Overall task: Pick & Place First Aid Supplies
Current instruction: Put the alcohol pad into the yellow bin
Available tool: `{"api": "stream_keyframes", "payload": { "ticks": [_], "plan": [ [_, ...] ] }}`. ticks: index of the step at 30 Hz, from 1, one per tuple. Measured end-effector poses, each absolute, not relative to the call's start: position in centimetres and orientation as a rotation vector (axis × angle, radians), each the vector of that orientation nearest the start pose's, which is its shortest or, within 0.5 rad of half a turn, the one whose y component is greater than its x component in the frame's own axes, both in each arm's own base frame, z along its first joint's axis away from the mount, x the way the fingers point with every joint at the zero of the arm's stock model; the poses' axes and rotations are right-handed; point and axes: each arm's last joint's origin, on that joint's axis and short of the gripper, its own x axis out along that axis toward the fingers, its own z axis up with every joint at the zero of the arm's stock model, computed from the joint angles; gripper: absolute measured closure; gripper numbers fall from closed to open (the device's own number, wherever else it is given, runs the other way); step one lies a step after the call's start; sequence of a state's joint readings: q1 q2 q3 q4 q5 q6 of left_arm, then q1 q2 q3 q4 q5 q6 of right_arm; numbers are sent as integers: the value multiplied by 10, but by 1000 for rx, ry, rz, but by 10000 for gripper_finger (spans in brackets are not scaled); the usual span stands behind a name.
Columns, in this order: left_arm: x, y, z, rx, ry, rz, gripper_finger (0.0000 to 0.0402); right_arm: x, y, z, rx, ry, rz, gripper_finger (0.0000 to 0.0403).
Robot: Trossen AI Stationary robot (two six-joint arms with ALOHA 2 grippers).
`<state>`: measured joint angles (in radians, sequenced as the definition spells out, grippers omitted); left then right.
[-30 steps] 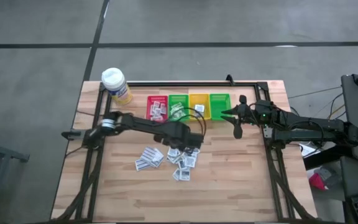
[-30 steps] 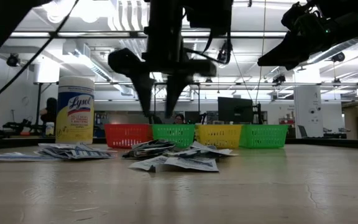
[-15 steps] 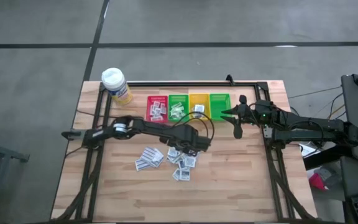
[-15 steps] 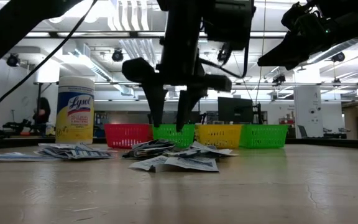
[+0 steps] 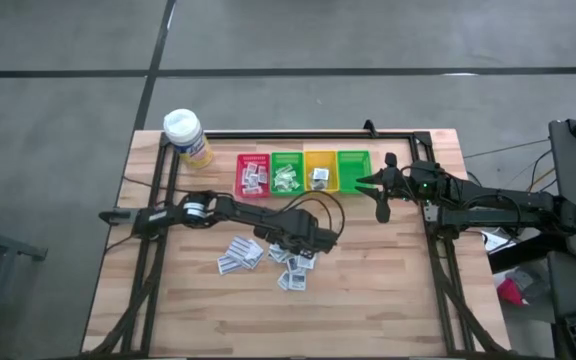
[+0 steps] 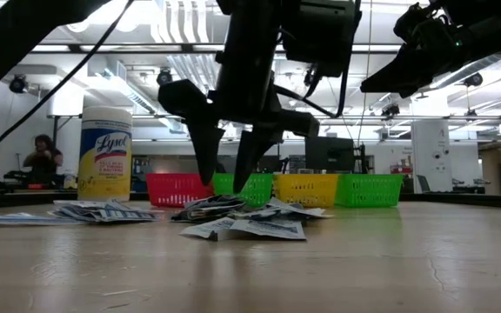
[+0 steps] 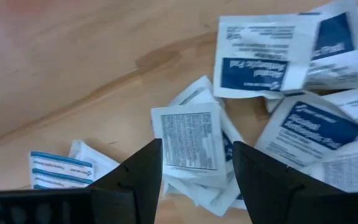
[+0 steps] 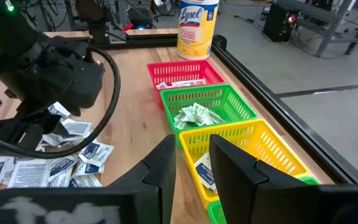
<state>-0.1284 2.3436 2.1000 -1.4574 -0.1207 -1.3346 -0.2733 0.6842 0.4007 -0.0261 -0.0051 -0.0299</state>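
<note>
Sachets (image 5: pixel 286 257) lie in a loose pile at frame centre on the worktop (image 5: pixel 388 290), more in the bins (image 5: pixel 303 171) above. Left end effector (image 6: pixel 224 174) hovers just over the pile, fingers spread, holding nothing. Right end effector (image 5: pixel 382 212) waits right of the bins, fingers slightly apart, empty.

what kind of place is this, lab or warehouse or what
Most likely a robotics lab or workshop: a wooden table on a concrete floor, open ceiling with strip lights, monitors and a person at benches behind.
</note>
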Motion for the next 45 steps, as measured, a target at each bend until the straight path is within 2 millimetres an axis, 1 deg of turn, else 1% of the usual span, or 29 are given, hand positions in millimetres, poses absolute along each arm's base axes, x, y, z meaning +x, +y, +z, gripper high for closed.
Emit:
{"api": "stream_keyframes", "payload": {
  "ticks": [8, 16, 23, 30, 45],
  "plan": [
    [440, -54, 188, -784, 1381, 1091, 211, 154, -43, 230, 14, 311, -261, 298],
    [440, -54, 185, -804, 1366, 1106, 211, 154, -43, 230, 14, 311, -262, 309],
    [440, -54, 186, -819, 1356, 1120, 211, 154, -43, 230, 14, 311, -262, 304],
    [435, -53, 187, -802, 1384, 1160, 211, 154, -43, 230, 15, 311, -262, 296],
    [435, -54, 188, -813, 1384, 1161, 211, 154, -43, 230, 15, 311, -262, 309]
  ]
}}
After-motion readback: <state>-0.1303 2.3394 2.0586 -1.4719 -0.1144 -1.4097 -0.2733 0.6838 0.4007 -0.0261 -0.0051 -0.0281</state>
